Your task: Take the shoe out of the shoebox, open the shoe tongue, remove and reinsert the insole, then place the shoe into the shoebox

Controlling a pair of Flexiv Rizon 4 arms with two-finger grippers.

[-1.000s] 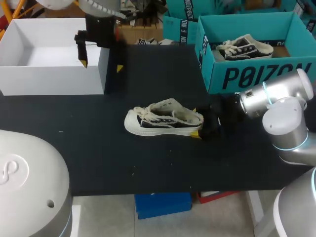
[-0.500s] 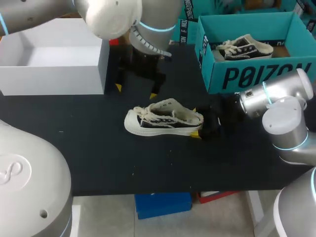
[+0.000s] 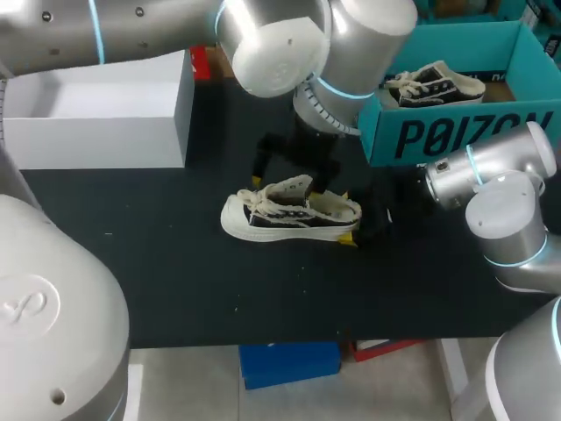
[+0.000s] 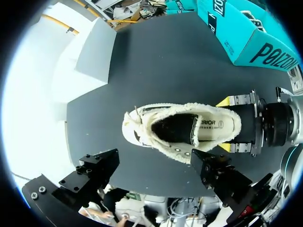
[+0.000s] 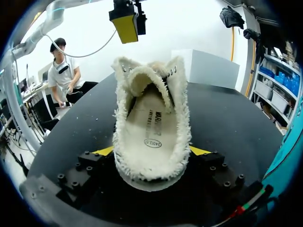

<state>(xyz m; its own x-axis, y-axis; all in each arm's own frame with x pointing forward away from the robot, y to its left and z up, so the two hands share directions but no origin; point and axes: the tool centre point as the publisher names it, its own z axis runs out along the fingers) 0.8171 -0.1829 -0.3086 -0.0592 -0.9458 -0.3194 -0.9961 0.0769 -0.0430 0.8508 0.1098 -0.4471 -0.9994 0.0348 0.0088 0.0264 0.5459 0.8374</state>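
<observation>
A cream and black sneaker (image 3: 289, 211) lies on the black table (image 3: 175, 263), toe to the left. My right gripper (image 3: 351, 217) is at its heel, shut on the sneaker (image 5: 150, 127), one yellow-tipped finger (image 5: 105, 151) pressed against each side. The printed insole (image 5: 151, 125) lies inside, and the tongue (image 5: 142, 78) stands up. My left gripper (image 3: 289, 178) hangs open just above the sneaker (image 4: 182, 127), touching nothing. One of its yellow fingertips (image 5: 125, 21) shows beyond the toe in the right wrist view. The teal shoebox (image 3: 456, 132) stands at the back right.
A second sneaker (image 3: 436, 83) lies inside the teal shoebox. A white open box (image 3: 96, 132) stands at the back left. Bare black table lies in front of the sneaker and to its left.
My left arm has swung from the white box at the back left across to above the sneaker, staying open. The right gripper and the sneaker have not moved.
</observation>
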